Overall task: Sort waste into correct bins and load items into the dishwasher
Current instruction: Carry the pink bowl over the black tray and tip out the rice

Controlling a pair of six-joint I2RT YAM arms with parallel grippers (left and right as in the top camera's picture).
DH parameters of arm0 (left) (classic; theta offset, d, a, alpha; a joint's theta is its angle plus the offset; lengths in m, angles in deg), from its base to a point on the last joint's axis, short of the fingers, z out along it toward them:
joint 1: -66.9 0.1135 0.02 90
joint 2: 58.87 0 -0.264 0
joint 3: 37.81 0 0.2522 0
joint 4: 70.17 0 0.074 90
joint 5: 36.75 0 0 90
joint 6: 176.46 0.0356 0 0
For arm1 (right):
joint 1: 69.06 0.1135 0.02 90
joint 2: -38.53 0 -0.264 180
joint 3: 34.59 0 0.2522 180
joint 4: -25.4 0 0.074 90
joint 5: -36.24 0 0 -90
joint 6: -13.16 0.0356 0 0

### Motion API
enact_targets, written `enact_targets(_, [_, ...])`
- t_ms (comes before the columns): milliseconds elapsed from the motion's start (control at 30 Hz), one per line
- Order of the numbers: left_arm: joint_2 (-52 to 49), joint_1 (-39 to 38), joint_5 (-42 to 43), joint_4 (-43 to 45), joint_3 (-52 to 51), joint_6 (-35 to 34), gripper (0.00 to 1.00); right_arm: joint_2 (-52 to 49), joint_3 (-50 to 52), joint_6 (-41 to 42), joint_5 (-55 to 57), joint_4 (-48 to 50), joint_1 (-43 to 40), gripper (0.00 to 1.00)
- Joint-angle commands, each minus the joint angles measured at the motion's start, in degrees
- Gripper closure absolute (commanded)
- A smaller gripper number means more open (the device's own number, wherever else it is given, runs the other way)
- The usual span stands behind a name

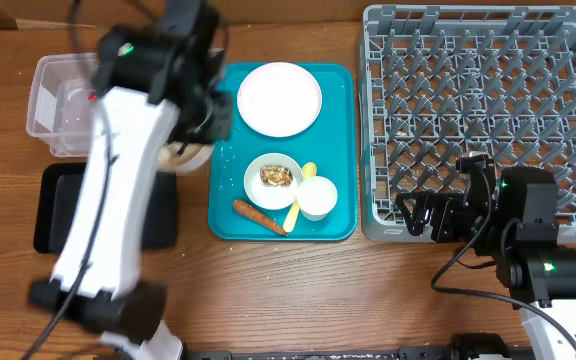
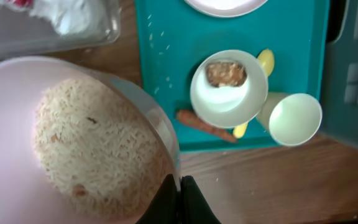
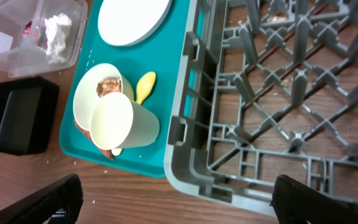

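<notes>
My left gripper (image 2: 180, 186) is shut on the rim of a white bowl (image 2: 8, 106) full of rice (image 2: 98, 149), held over the table (image 1: 268, 290) between the clear tub (image 1: 53, 105) and the teal tray (image 1: 338, 130). The tub holds a napkin (image 2: 73, 15) and a red wrapper (image 3: 28, 28). On the teal tray lie a plate (image 1: 279, 98), a bowl (image 1: 273, 180) with a brown scrap (image 2: 225, 73), a cup (image 1: 317, 197), a yellow spoon (image 2: 265, 60) and a carrot (image 1: 256, 215). My right gripper (image 3: 176, 193) is open and empty at the front left corner of the grey rack (image 1: 483, 110).
The black tray (image 1: 58, 210) lies in front of the tub, partly under my left arm. A few rice grains are scattered on the teal tray. The rack holds nothing.
</notes>
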Motion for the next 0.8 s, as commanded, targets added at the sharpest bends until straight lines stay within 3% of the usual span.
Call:
enact_targets(0, [7.0, 4.9, -0.2, 0.8, -8.8, 2.0, 0.96, 0.2, -1.4, 0.0, -0.3, -0.8, -0.1, 0.0])
enact_targets(200, [12.9, 15.1, 15.0, 10.6, -26.1, 11.2, 0.96, 0.2, -1.4, 0.0, -0.3, -2.3, -0.1, 0.0])
enact_targets(433, [12.9, 27.9, 40.1, 23.4, -42.3, 25.8, 0.96, 0.2, -1.4, 0.0, -0.4, -3.4, -0.1, 0.0])
enact_targets(767, [12.3, 41.2, 55.5, 36.5, -54.8, 26.6, 0.96, 0.2, -1.4, 0.0, -0.5, -6.4, -0.1, 0.01])
